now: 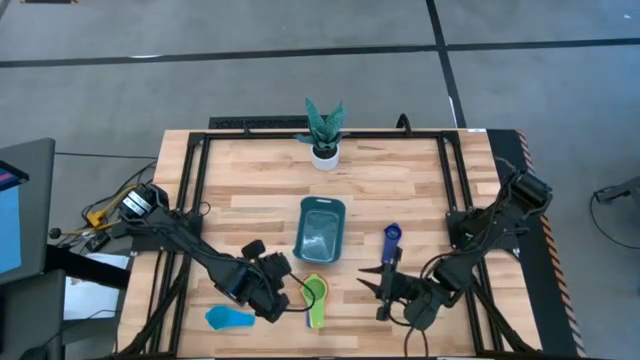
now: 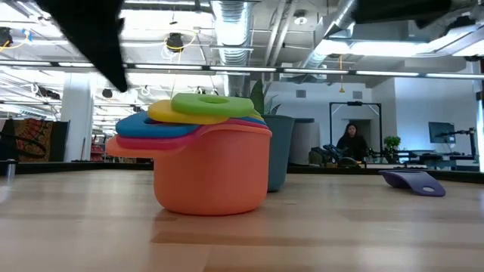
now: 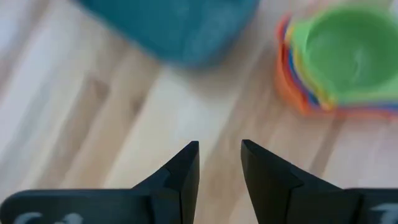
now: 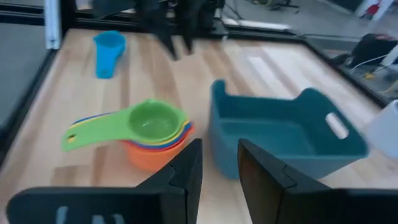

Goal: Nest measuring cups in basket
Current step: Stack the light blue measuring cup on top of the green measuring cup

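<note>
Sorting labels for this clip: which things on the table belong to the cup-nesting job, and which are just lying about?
Job: stack of nested cups, light blue cup, dark blue cup, basket, left gripper, right gripper.
Lying about: potted plant.

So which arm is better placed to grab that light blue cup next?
Probably the left. Its hand sits close to the light blue cup; the right hand is across the stacked cups.

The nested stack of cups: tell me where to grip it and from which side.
Grip the fanned handles, probably best from above. They jut out flat from the nested stack on the side away from the basket, so a hand closing there should pinch several cups together.
</note>
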Robot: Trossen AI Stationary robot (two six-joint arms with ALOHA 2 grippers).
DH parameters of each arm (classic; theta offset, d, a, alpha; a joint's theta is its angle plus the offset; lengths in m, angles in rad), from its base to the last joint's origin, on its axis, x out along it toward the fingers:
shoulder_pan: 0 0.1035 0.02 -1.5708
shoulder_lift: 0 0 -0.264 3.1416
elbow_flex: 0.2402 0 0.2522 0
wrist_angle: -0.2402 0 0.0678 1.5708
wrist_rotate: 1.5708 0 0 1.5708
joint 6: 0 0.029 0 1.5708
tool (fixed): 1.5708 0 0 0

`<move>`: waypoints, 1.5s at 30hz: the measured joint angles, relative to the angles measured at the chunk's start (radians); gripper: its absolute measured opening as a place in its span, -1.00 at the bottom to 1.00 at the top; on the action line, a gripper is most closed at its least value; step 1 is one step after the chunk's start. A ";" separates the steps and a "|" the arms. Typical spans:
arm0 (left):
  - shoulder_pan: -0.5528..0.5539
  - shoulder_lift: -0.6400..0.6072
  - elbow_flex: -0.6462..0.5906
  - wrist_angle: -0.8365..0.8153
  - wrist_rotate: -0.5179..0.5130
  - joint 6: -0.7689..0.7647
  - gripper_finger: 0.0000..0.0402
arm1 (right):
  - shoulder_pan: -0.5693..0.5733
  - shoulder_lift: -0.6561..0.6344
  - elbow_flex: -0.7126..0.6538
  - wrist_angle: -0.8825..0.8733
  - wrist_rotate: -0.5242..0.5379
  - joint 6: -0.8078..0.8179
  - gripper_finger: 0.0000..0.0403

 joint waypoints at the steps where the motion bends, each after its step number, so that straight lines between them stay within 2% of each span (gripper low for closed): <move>1: -0.003 0.000 0.001 -0.025 0.042 -0.024 -0.46 | -0.011 0.000 0.000 0.006 0.000 -0.009 -0.39; 7: -0.079 0.000 0.003 -0.196 0.219 -0.250 -0.46 | -0.052 0.000 0.000 0.022 -0.001 -0.013 -0.40; 16: -0.248 0.000 -0.027 -0.229 0.262 -0.475 -0.46 | -0.059 0.000 0.000 0.021 -0.008 -0.038 -0.40; 21: -0.320 0.000 -0.090 -0.232 0.469 -0.612 -0.49 | -0.064 0.000 0.000 0.020 -0.037 -0.063 -0.40; 24: -0.363 0.000 -0.106 -0.227 0.535 -0.707 -0.52 | -0.077 0.000 0.000 0.018 -0.050 -0.070 -0.40; 27: -0.396 0.000 -0.115 -0.211 0.542 -0.792 -0.55 | -0.095 0.000 0.000 0.018 -0.058 -0.086 -0.40; 34: -0.439 -0.001 -0.168 -0.160 0.470 -0.952 -0.56 | -0.139 0.000 0.000 0.017 -0.104 -0.093 -0.40; 40: -0.451 -0.001 -0.240 -0.138 0.480 -1.009 -0.56 | -0.142 0.000 0.000 0.018 -0.117 -0.092 -0.40; 45: -0.451 -0.001 -0.273 -0.110 0.482 -0.993 -0.56 | -0.139 0.000 0.000 0.030 -0.119 -0.091 -0.40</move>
